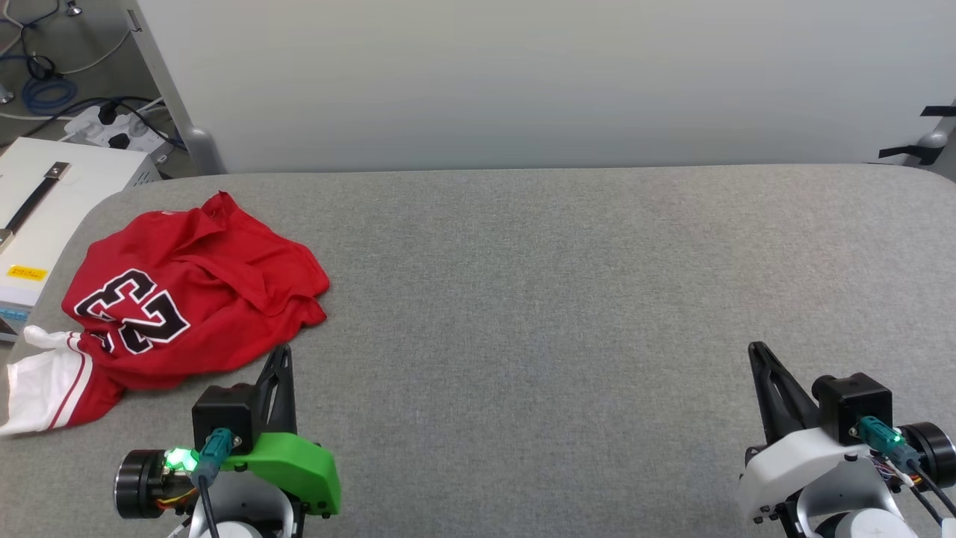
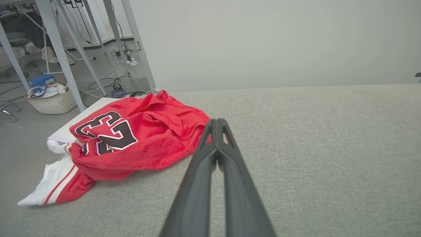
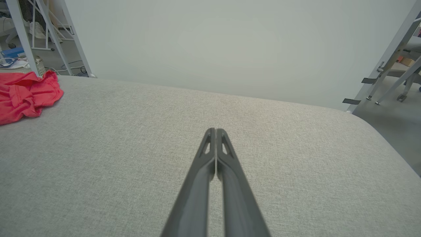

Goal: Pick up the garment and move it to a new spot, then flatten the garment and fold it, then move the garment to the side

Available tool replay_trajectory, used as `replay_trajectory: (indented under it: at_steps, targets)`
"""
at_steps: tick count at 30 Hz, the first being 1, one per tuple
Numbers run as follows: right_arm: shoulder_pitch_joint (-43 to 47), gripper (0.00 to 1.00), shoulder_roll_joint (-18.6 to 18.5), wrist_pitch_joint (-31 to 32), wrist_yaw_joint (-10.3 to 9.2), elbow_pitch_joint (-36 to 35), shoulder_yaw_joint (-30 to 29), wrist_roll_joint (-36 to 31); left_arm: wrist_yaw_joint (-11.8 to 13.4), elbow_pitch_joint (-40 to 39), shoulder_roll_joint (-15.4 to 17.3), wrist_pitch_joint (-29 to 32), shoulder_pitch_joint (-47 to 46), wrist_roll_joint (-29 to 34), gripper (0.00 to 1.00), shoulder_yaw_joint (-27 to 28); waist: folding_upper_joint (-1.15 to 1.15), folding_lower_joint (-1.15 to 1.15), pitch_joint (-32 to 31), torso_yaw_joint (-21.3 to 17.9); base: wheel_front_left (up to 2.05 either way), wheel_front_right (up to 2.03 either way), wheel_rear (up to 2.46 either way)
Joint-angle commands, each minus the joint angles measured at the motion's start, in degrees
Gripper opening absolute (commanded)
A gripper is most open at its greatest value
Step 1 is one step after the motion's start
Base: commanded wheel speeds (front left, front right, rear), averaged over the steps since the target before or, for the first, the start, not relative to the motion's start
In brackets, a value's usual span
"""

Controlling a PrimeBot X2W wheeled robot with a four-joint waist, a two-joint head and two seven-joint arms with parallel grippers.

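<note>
Garment (image 1: 198,299) is crumpled at the bench's (image 1: 560,299) left edge, untouched. Left end effector (image 1: 282,353) and right end effector (image 1: 756,348) are closed, empty. Pickup is unstarted; opening the left one is likely needed next.

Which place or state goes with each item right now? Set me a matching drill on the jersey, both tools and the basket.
Column one:
1 jersey
2 left tool
3 right tool
4 white basket

Column two:
A shut, over the bare table at its right
B on the floor, off the table
C crumpled, number showing, at the table's left end
D shut, tip near the red hem

Pairs: 1-C, 2-D, 3-A, 4-B
</note>
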Motion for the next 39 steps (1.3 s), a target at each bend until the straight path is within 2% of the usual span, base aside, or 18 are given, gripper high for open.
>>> replay_trajectory:
  at_steps: [1, 32, 33, 34, 35, 36, 39]
  targets:
    - [-0.9, 0.00, -0.1, 0.2, -0.03, 0.1, 0.0, -0.6, -0.2, 0.1, -0.3, 0.0, -0.9, 0.6, 0.00, 0.0, 0.00, 0.00, 0.0, 0.0, 0.00, 0.00, 0.00]
    - [-0.9, 0.00, -0.1, 0.2, -0.03, 0.1, 0.0, -0.6, -0.2, 0.1, -0.3, 0.0, -0.9, 0.6, 0.00, 0.0, 0.00, 0.00, 0.0, 0.0, 0.00, 0.00, 0.00]
    - [0.0, 1.00, 0.0, 0.0, 0.00, 0.0, 0.0, 0.0, 0.0, 0.0, 0.0, 0.0, 0.0, 0.0, 1.00, 0.0, 0.00, 0.00, 0.0, 0.0, 0.00, 0.00, 0.00]
    - [0.0, 1.00, 0.0, 0.0, 0.00, 0.0, 0.0, 0.0, 0.0, 0.0, 0.0, 0.0, 0.0, 0.0, 1.00, 0.0, 0.00, 0.00, 0.0, 0.0, 0.00, 0.00, 0.00]
    - [0.0, 0.00, 0.0, 0.0, 0.00, 0.0, 0.0, 0.0, 0.0, 0.0, 0.0, 0.0, 0.0, 0.0, 0.00, 0.0, 0.00, 0.00, 0.0, 0.0, 0.00, 0.00, 0.00]
    - [0.0, 1.00, 0.0, -0.1, 0.00, 0.0, -0.1, 0.1, 0.1, -0.1, 0.0, -0.1, 0.0, -0.1, 1.00, 0.0, 0.00, 0.00, 0.0, 0.0, 0.00, 0.00, 0.00]
    - [0.0, 1.00, 0.0, -0.5, 0.00, 0.0, -0.3, 0.4, 0.4, -0.2, 0.0, -0.5, 0.0, -0.3, 1.00, -0.1, 0.00, 0.00, 0.1, 0.0, 0.00, 0.00, 0.00]
